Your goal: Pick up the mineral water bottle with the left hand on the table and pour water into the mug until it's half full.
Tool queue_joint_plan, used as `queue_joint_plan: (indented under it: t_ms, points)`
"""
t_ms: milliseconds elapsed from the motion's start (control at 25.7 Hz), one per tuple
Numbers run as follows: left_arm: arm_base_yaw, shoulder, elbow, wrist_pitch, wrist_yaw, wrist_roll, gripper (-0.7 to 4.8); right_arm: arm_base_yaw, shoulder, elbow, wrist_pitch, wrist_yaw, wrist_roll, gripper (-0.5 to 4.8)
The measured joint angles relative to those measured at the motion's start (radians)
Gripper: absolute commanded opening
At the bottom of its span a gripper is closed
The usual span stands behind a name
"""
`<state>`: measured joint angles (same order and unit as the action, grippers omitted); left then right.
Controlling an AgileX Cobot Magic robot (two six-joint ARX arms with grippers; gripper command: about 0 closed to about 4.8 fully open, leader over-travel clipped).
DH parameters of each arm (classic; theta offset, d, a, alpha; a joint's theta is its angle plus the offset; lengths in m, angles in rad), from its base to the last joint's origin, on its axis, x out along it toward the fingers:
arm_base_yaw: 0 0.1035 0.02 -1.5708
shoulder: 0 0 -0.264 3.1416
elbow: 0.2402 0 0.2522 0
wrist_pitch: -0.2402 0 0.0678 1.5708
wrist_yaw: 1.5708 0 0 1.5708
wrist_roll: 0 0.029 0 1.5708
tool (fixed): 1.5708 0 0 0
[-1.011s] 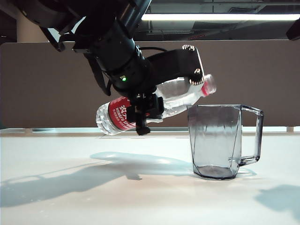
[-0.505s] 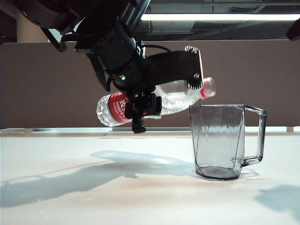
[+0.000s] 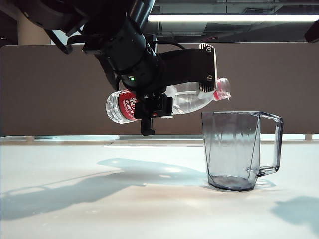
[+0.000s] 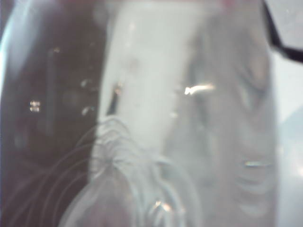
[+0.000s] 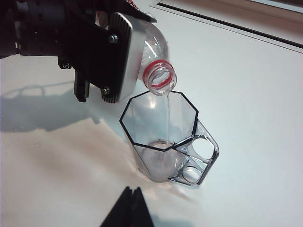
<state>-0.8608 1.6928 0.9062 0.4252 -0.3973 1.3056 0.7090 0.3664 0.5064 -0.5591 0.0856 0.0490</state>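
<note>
Exterior view shows the left claw (image 3: 192,74) up in the air above the white tabletop (image 3: 99,199), clamped on the mineral water bottle (image 3: 169,102). One broad black plate with a ribbed silver edge presses against the clear shoulder of the bottle, close to the neck. The bottle lies almost level, its base toward the left of that view and its open red-ringed mouth toward the right, just above the near rim of the mug (image 3: 234,149). The red label sits at the base end, partly behind the arm's black wrist, where a small green light glows.

The mug stands upright on the tabletop, right of centre, with its squared handle pointing away from the bottle. It is smoky clear plastic with faceted walls.

Right wrist view looks down on the same spot: the bottle (image 5: 149,47) mouth hangs over the mug (image 5: 163,142) opening, and a thin stream of water (image 5: 168,118) falls from the mouth to the bottom of the mug, where only a shallow pool lies. The left claw (image 5: 111,52) grips the bottle from the side. At the lower edge of this view the dark fingertips of the right claw (image 5: 129,208) meet in a point, closed on nothing, well apart from the mug.

Left wrist view is filled by the blurred clear bottle (image 4: 156,118) wall, too close to read.
</note>
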Motion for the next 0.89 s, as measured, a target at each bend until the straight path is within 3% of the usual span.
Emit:
queue_joint_plan:
  t_ms: [894]
  points:
    - [-0.001,-0.007,0.000,0.000,-0.023,0.053,1.81,0.000,0.000,0.000,0.000,0.000,0.000,-0.04]
